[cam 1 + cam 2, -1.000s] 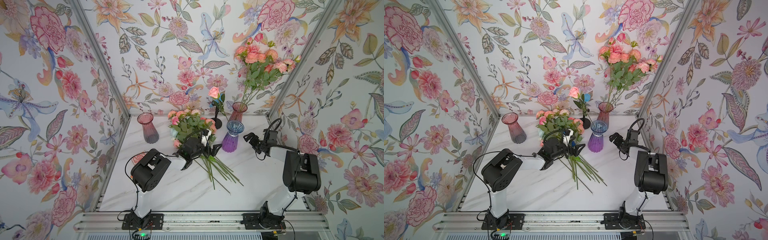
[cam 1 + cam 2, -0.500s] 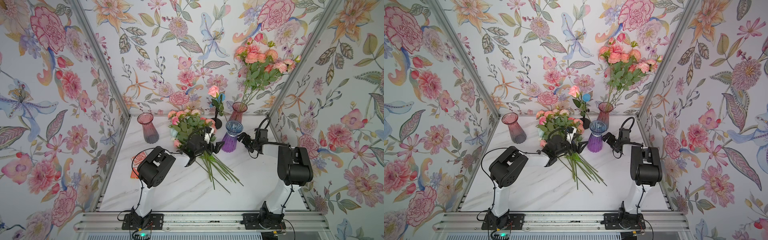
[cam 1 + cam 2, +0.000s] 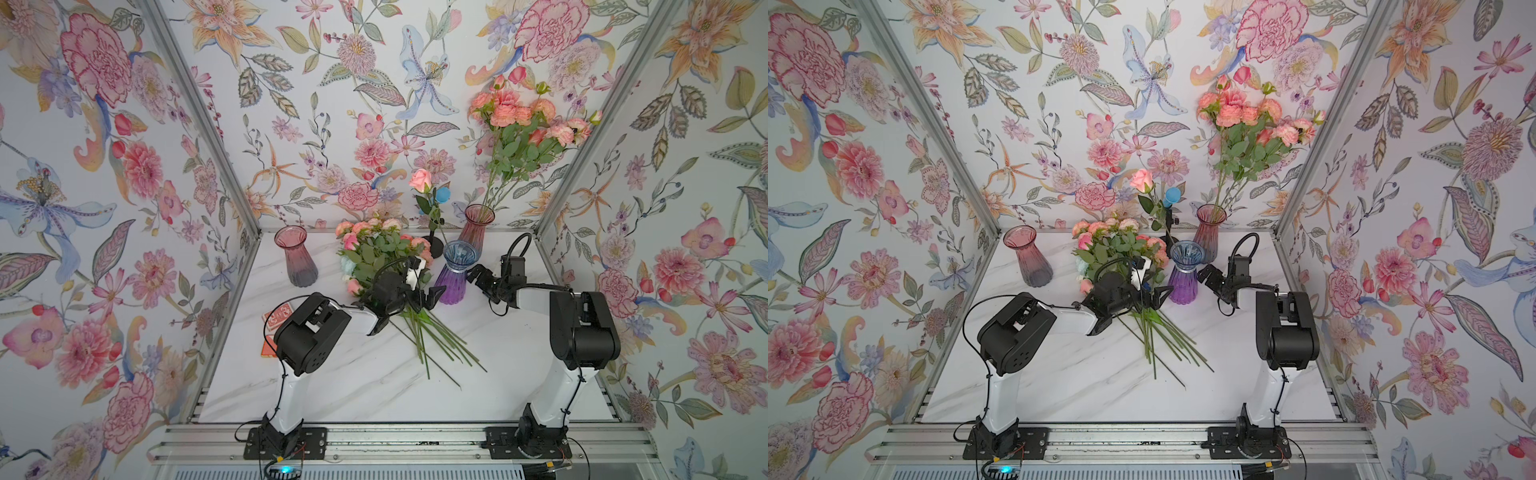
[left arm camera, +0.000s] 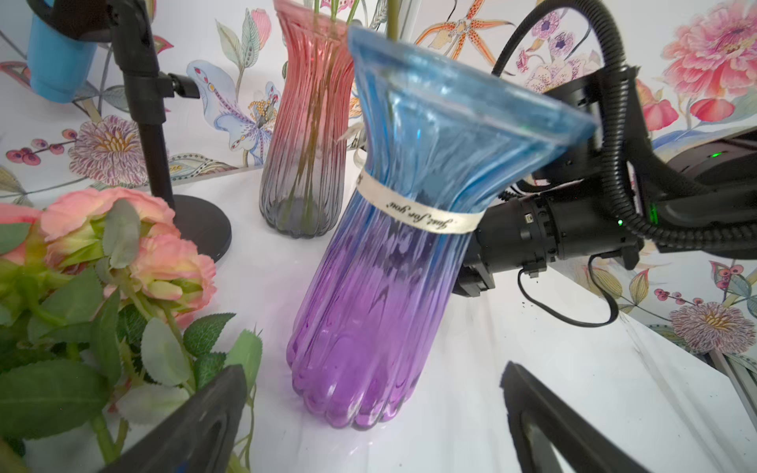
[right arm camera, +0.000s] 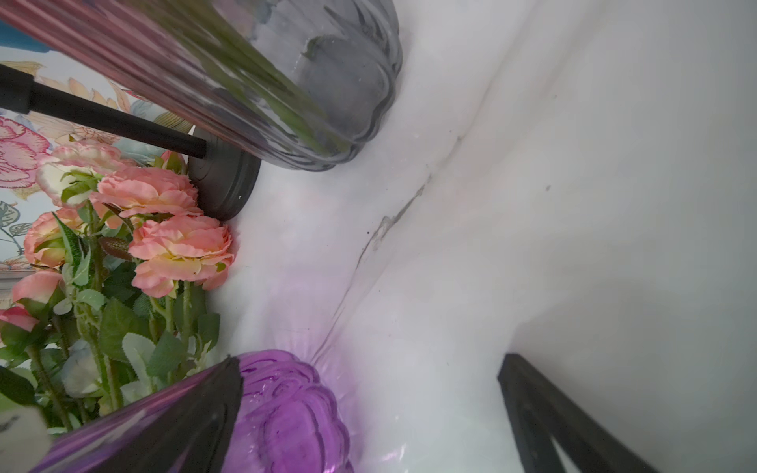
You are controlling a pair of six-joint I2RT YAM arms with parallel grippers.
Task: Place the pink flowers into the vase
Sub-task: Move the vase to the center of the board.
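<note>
While the left gripper and right gripper gape empty, the pickup looks pending. Next, pinch the pink flowers by their stems

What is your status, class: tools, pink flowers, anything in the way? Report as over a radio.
Left tool open, right tool open, both empty. Pink flowers lie loose on the table; others in rear vase. Blue-purple vase between tools.

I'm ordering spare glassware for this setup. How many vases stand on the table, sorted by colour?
Pink-and-grey vases: 2
Blue-and-purple vase: 1
Total: 3
</note>
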